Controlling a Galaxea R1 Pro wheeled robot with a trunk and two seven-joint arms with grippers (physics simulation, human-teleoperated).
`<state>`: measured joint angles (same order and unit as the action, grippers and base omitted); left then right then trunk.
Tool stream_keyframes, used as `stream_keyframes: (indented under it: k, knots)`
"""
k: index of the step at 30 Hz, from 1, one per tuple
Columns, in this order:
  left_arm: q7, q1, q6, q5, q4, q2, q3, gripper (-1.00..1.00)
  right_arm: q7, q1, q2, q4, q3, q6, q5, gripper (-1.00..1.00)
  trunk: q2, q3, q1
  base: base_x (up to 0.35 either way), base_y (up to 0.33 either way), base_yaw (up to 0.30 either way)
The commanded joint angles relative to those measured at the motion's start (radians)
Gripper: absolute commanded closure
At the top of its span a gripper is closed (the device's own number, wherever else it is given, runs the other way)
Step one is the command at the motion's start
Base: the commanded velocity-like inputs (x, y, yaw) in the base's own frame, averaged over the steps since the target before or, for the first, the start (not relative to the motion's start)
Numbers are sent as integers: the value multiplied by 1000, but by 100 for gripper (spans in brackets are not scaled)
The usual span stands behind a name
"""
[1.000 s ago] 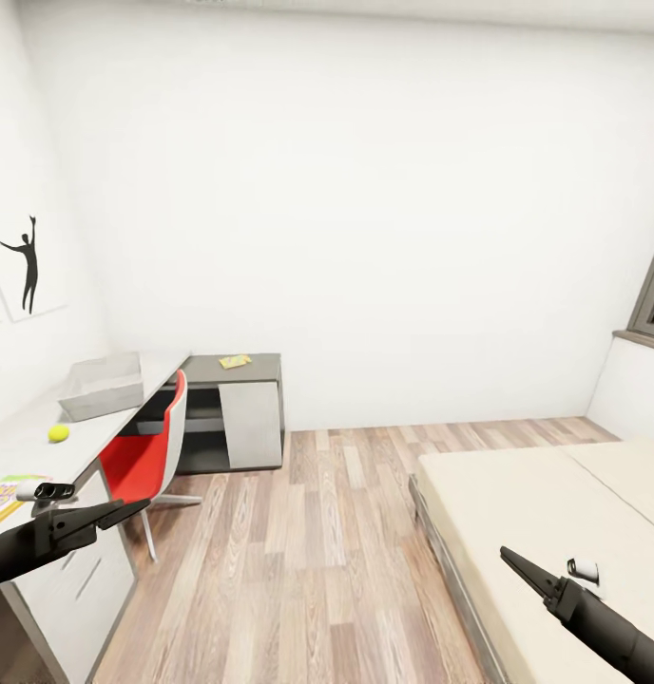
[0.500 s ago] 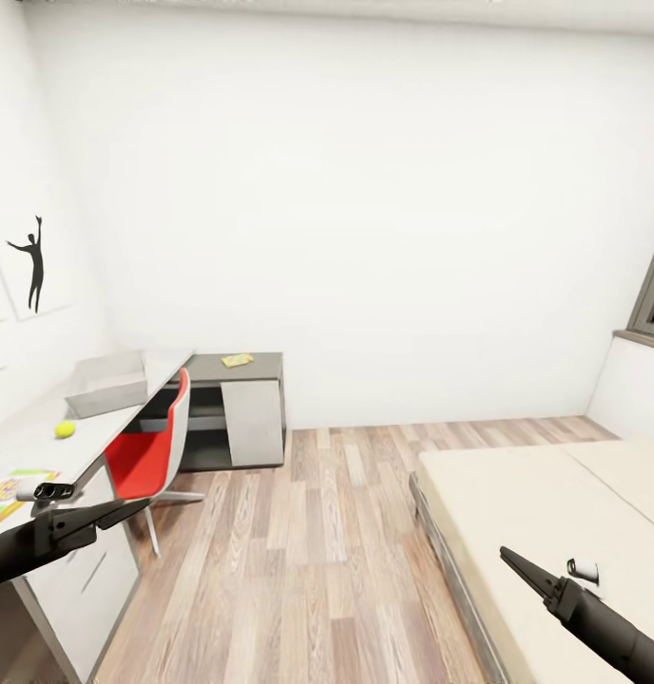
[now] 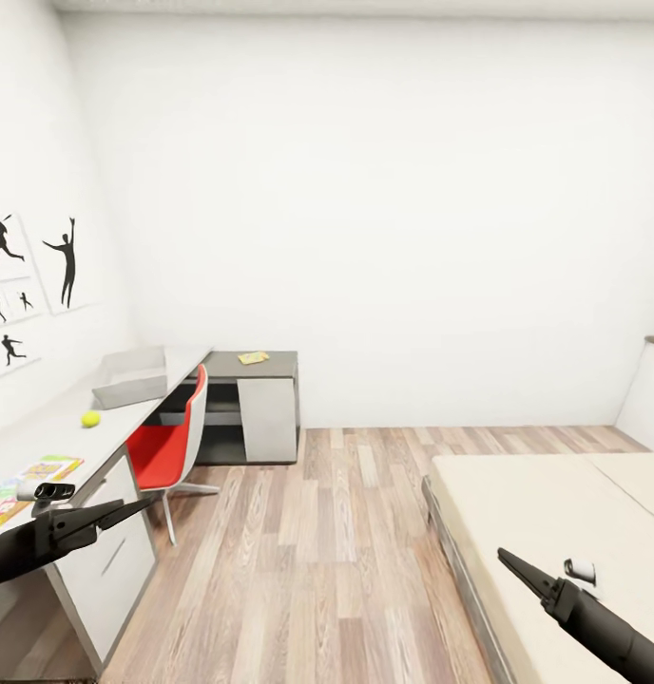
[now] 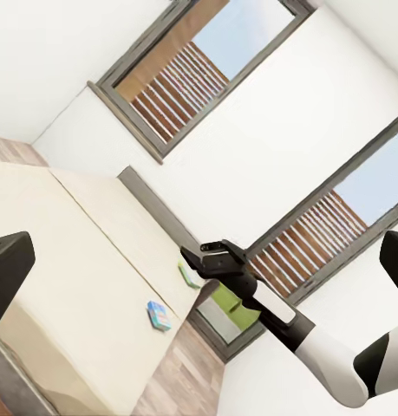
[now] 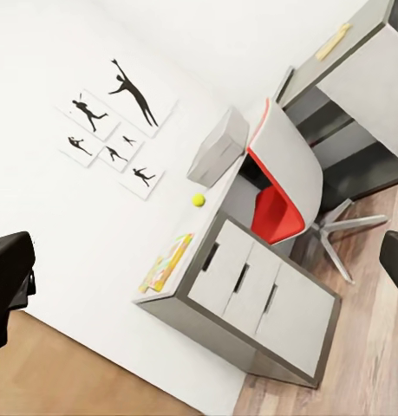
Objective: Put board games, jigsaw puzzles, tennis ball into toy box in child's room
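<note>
Child's room, wood floor | worktop [image 3: 56,432]: toy box [image 3: 132,377], ball [image 3: 90,418], puzzles [image 3: 48,468] | bed [image 3: 555,494] | left hand [image 3: 137,510], right hand [image 3: 513,563] apart, empty | advice: square up to worktop before reaching

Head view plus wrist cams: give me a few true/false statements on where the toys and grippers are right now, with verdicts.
1. The tennis ball lies on the table between the toy box and the flat colourful toys at its near end. True.
2. The tennis ball is already inside the toy box. False: it sits on the tabletop, apart from the box.
3. A red-seated chair stands at the table. True.
4. The left gripper holds a board game. False: it holds nothing.
5. A small yellow flat item lies on the dark grey part of the table. True.
6. The bed has nothing on it. False: the left wrist view shows two small flat boxes near its far edge.
</note>
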<state>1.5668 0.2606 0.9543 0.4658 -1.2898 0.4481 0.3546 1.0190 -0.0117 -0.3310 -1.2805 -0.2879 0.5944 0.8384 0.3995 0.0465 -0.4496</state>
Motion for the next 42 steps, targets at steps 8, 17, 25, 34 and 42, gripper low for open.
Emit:
stream_keyframes:
  k: [8, 17, 25, 34, 42]
  knots:
    - [4, 0, 11, -1, 0, 0, 0, -100, 0, -1, 0, 0, 4, 7, 7, -100, 1, 0, 0, 0, -27, 16]
    - [4, 0, 11, -1, 0, 0, 0, -100, 0, -1, 0, 0, 4, 7, 7, -100, 1, 0, 0, -29, -119, 1]
    - [4, 0, 11, -1, 0, 1, 0, -100, 0, -1, 0, 0, 4, 7, 7, -100, 1, 0, 0, -26, -27, 0]
    - [4, 0, 11, -1, 0, 1, 0, -100, 0, -1, 0, 0, 4, 7, 7, -100, 1, 0, 0, -44, -3, 0]
    - [4, 0, 11, -1, 0, 1, 0, -100, 0, -1, 0, 0, 4, 8, 7, -100, 1, 0, 0, -33, 0, 0]
